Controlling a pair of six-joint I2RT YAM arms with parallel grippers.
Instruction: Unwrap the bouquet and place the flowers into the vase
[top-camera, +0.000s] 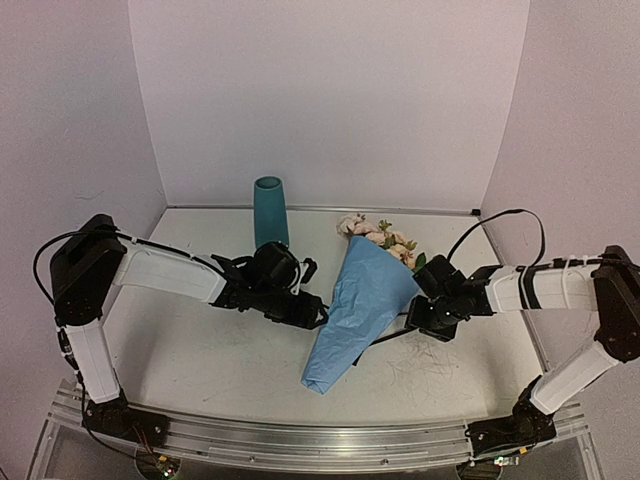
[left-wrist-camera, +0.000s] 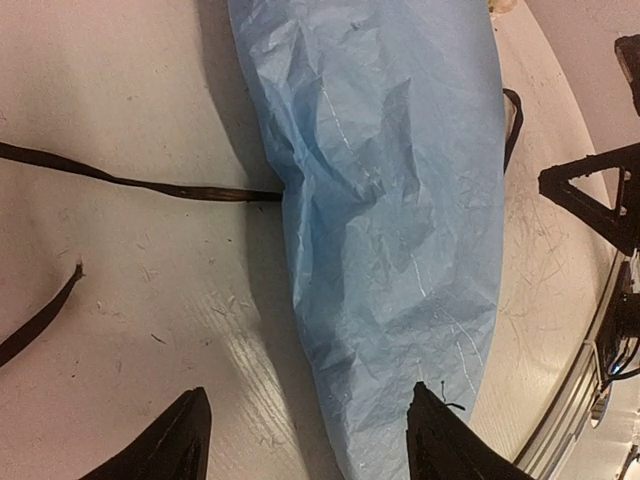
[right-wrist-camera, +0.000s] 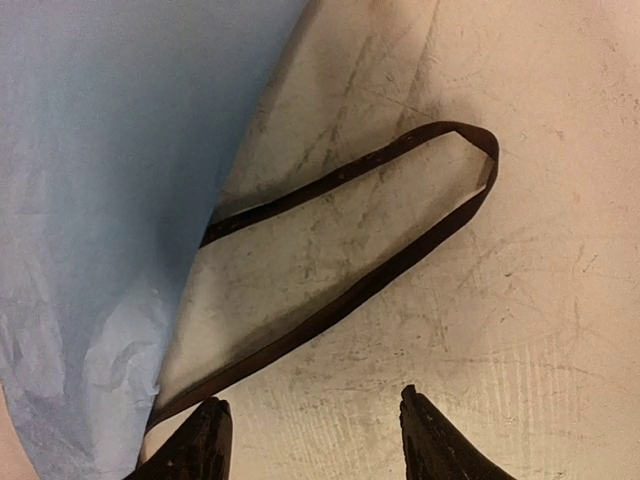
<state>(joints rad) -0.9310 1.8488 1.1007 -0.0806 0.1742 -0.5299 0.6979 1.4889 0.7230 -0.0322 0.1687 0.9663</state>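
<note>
As the bouquet, a cone of crinkled blue paper (top-camera: 362, 300), lay on its side at the middle of the white bench (top-camera: 190, 350), its pointed tip faced near and pale pink and cream flowers (top-camera: 380, 236) poked from its far, wide mouth. A thin black ribbon (right-wrist-camera: 350, 295) came out from under the paper's right edge in a flat loop. The tall teal cylinder vase (top-camera: 269, 212) stood upright by the far wall, left of the blooms. The left end effector (left-wrist-camera: 308, 392) was partly open, part of the paper's narrow end between its fingers, unclamped. The right end effector (right-wrist-camera: 312, 396) hung partly open over the ribbon loop, empty.
</note>
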